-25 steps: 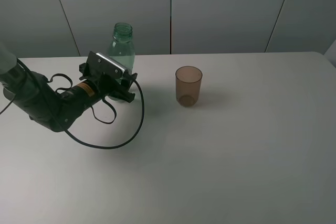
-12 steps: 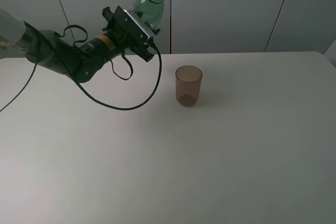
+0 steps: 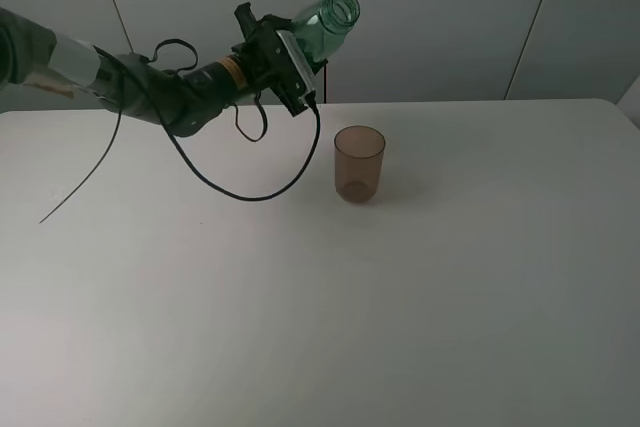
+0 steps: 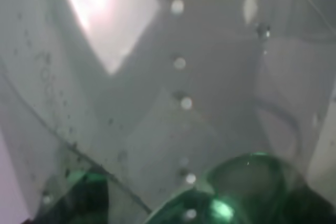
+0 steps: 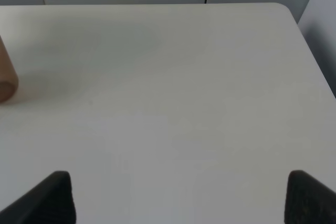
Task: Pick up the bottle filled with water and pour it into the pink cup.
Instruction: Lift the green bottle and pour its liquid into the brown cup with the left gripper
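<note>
In the exterior high view, the green transparent bottle (image 3: 325,22) is up in the air, tilted with its open mouth pointing right, up and to the left of the pink cup (image 3: 359,162). My left gripper (image 3: 297,49) is shut on the bottle's body. The cup stands upright on the white table (image 3: 400,297). The left wrist view is a close blur of the bottle (image 4: 247,187). My right gripper (image 5: 178,196) stands open above bare table with nothing between its fingers. Only an edge of the cup (image 5: 6,77) shows in the right wrist view.
A black cable (image 3: 250,192) hangs in a loop from the left arm above the table, just left of the cup. Grey wall panels stand behind the table's far edge (image 3: 470,101). The right arm is outside the exterior high view.
My left arm has lifted the bottle off the table, carried it up and to the right, and tipped its mouth over toward the cup. The cup has not moved.
</note>
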Robot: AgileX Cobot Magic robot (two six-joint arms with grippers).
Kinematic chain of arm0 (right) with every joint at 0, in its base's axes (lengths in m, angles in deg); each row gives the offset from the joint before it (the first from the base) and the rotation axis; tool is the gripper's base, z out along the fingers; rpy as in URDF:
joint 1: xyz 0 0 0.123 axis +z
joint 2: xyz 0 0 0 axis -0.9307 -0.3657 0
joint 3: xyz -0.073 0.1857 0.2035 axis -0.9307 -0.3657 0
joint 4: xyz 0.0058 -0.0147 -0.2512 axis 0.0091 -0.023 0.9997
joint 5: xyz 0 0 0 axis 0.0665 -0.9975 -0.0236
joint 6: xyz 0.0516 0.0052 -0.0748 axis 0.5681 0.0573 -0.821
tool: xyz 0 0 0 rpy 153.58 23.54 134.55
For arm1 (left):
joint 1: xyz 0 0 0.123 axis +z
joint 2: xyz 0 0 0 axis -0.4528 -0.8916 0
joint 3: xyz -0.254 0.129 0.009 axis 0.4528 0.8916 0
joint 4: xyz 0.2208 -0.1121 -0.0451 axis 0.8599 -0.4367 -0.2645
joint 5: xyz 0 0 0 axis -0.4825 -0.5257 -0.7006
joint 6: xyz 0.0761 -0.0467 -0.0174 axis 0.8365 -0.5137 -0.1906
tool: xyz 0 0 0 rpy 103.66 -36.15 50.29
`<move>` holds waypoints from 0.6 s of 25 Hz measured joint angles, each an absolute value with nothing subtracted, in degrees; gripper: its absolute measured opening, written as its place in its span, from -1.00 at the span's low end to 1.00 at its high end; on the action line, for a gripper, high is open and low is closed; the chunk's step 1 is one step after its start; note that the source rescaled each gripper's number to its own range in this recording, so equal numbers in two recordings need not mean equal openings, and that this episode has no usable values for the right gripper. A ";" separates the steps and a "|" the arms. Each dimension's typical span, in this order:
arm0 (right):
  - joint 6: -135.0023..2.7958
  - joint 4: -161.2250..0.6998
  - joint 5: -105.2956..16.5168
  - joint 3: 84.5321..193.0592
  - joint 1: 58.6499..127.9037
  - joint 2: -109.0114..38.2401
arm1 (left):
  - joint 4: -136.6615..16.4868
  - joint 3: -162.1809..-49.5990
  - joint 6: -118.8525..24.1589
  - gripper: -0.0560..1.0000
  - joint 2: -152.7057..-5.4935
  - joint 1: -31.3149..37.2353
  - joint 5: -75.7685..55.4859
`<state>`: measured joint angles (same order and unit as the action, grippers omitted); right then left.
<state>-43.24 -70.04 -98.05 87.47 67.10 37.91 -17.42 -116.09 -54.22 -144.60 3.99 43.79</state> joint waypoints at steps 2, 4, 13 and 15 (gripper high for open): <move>-43.24 -70.04 -98.05 87.47 67.10 37.91 | -14.79 -116.21 -52.54 -0.85 -145.20 4.65 43.49; -43.24 -70.04 -98.05 87.47 67.10 37.91 | -12.45 -116.21 -50.32 -0.85 -145.41 5.26 43.08; -43.24 -70.04 -98.05 87.47 67.10 37.91 | -10.00 -116.58 -40.20 -0.85 -145.41 6.36 43.10; -43.24 -70.04 -98.05 87.47 67.10 37.91 | -9.23 -116.60 -39.26 -0.85 -145.41 6.36 43.10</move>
<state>-43.24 -70.04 -98.05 87.47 67.10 37.91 -9.23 -116.60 -39.26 -145.41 6.36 43.10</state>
